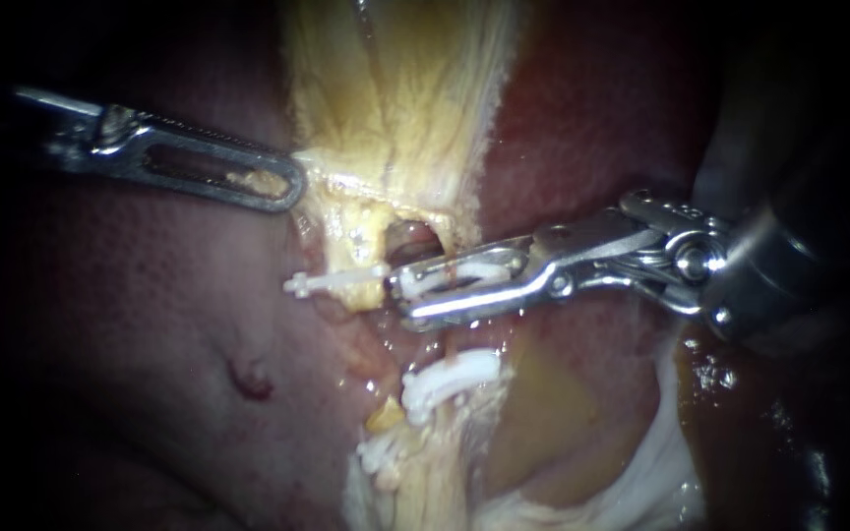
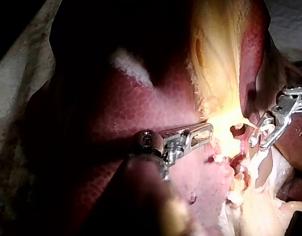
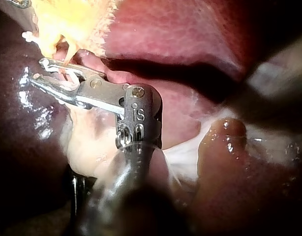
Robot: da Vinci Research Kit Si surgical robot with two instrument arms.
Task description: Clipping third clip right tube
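Endoscope view: the right tube (image 1: 451, 346), a thin strand just below the hole in the yellow tissue (image 1: 346, 211), looks soft, slippery and easily torn, best pinched squarely across. It crosses my right tool (image 1: 403, 295), whose jaws carry a white clip (image 1: 445, 278). My left tool (image 1: 287, 185) clamps that tissue's edge. The tissue bears no writing.

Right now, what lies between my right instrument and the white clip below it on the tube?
A short bare stretch of the tube, seen in the endoscope view between the white clip and the right instrument, which holds another clip.
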